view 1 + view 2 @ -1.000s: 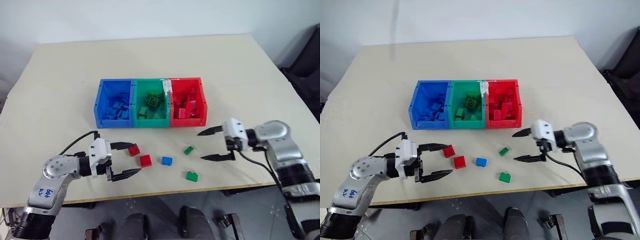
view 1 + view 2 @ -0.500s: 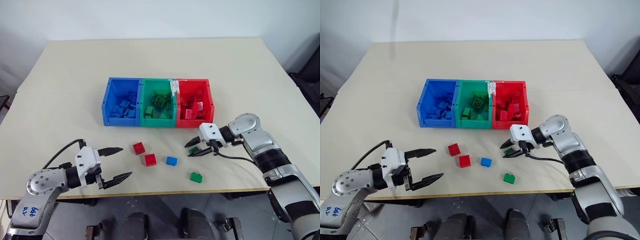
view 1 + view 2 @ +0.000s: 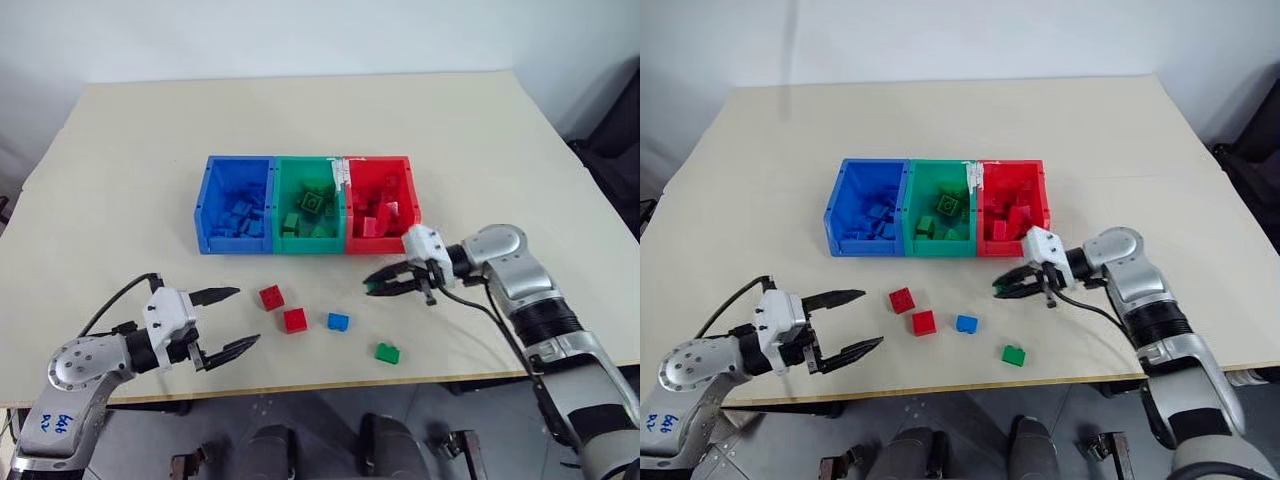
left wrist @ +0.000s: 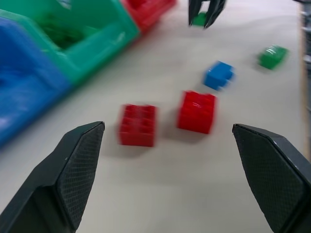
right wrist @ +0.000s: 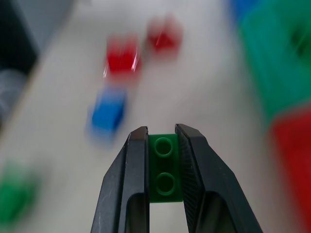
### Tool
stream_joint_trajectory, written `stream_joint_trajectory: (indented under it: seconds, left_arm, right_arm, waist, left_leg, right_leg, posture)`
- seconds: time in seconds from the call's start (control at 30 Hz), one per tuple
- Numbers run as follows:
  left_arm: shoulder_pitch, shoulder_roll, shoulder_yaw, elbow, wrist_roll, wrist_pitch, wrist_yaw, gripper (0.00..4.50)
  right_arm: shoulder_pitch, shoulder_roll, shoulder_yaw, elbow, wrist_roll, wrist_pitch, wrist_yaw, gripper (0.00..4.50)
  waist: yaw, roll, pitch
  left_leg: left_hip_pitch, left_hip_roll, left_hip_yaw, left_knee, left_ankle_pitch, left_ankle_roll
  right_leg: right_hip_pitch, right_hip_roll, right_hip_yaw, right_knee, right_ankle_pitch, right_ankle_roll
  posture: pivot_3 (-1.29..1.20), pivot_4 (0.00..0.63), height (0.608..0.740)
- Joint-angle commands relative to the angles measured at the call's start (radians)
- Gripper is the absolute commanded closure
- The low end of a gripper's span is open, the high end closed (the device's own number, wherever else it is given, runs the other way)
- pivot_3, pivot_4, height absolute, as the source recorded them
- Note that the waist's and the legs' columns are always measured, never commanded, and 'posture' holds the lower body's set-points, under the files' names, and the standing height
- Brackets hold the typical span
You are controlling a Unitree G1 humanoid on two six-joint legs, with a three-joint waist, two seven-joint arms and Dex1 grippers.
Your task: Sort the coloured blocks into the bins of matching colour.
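- Carrying the green block to the green bin is the step in hand: I would lift it clear of the front wall, centre it over the bin, then release.
- Right end effector is clamped on that block, above the bench, just before the red bin.
- Left end effector gapes empty near two red blocks.
- Block: small, glossy, two studs showing.

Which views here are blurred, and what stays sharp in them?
Right wrist view: the held green brick and the right hand are sharp, while the table's loose bricks and the bins smear. Left wrist view: the left hand's fingers are crisp, the two red bricks and the blue brick soft. Left and right eye views: even light, no blur, faint shadows under the bricks.
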Motion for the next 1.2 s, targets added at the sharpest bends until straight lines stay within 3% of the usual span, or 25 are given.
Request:
stream_joint_trajectory:
  seconds: [0.03,0.13,0.3,0.43,0.7,0.83,0.97,1.2]
  left_arm:
    - [0.087,-0.021,0.124,0.004,-0.044,-0.021,0.014,0.00]
    - [0.137,-0.026,0.169,-0.018,-0.058,-0.023,0.008,0.00]
    - [0.149,-0.024,0.175,-0.054,-0.073,-0.009,0.015,0.00]
    - [0.163,-0.019,0.166,-0.109,-0.103,0.026,0.013,0.00]
    - [0.026,0.000,0.045,-0.117,-0.083,0.094,0.024,0.00]
    - [-0.068,0.004,-0.047,-0.087,-0.053,0.066,-0.022,0.00]
    - [-0.183,0.007,-0.162,-0.010,-0.017,0.045,-0.096,0.00]
    - [-0.339,-0.026,-0.301,0.122,0.011,-0.005,-0.219,0.00]
  right_arm:
    - [-0.147,0.093,-0.050,0.007,-0.036,0.148,-0.243,4.06]
    - [-0.244,0.174,-0.056,0.146,-0.113,0.088,-0.387,4.06]
    - [-0.331,0.232,-0.063,0.331,-0.185,-0.024,-0.470,4.06]
    - [-0.356,0.247,-0.073,0.400,-0.198,-0.086,-0.457,2.75]
    - [-0.137,0.086,-0.194,0.090,-0.035,-0.156,-0.202,0.03]
    - [0.060,-0.056,-0.256,-0.120,0.045,-0.089,-0.121,0.03]
    - [0.363,-0.242,-0.350,-0.325,0.105,-0.089,-0.026,0.03]
    - [0.799,-0.373,-0.597,-0.406,0.105,-0.195,-0.026,0.03]
  waist:
    - [-0.005,0.000,0.000]
    - [-0.003,0.000,0.000]
    - [0.011,-0.001,-0.001]
    - [-0.002,-0.001,-0.001]
    - [0.008,-0.001,-0.001]
    - [0.025,-0.001,-0.001]
    - [0.039,0.000,0.000]
    - [0.043,-0.001,0.000]
  left_leg:
    - [0.000,0.000,0.000,0.000,0.000,0.000]
    - [0.001,0.001,0.002,-0.001,-0.001,-0.001]
    - [-0.002,-0.003,-0.003,-0.001,-0.002,0.000]
    - [-0.002,-0.006,-0.003,-0.003,-0.002,0.001]
    - [-0.002,-0.006,-0.004,-0.005,-0.002,0.000]
    - [-0.002,-0.008,-0.004,-0.004,-0.002,0.001]
    - [-0.002,-0.007,0.002,-0.005,-0.002,0.001]
    - [0.002,-0.006,0.012,-0.005,-0.002,0.001]
  right_leg:
    - [0.000,0.000,0.000,0.000,0.000,0.000]
    - [-0.002,0.000,0.000,0.002,-0.001,-0.002]
    - [-0.002,-0.002,-0.002,0.002,-0.002,-0.003]
    - [-0.002,-0.002,-0.002,0.002,-0.002,-0.003]
    - [-0.001,0.000,-0.005,0.000,-0.002,-0.003]
    - [0.001,-0.001,-0.005,-0.002,-0.001,-0.003]
    - [0.001,0.000,-0.007,-0.003,-0.001,-0.003]
    - [0.002,0.000,-0.004,-0.005,-0.001,-0.001]
  posture:
    - [0.00,0.150,0.740]
    - [0.00,0.150,0.740]
    - [0.00,0.150,0.740]
    - [0.00,0.150,0.740]
    - [0.00,0.150,0.740]
    - [0.00,0.150,0.740]
    - [0.00,0.150,0.740]
    - [0.00,0.150,0.740]
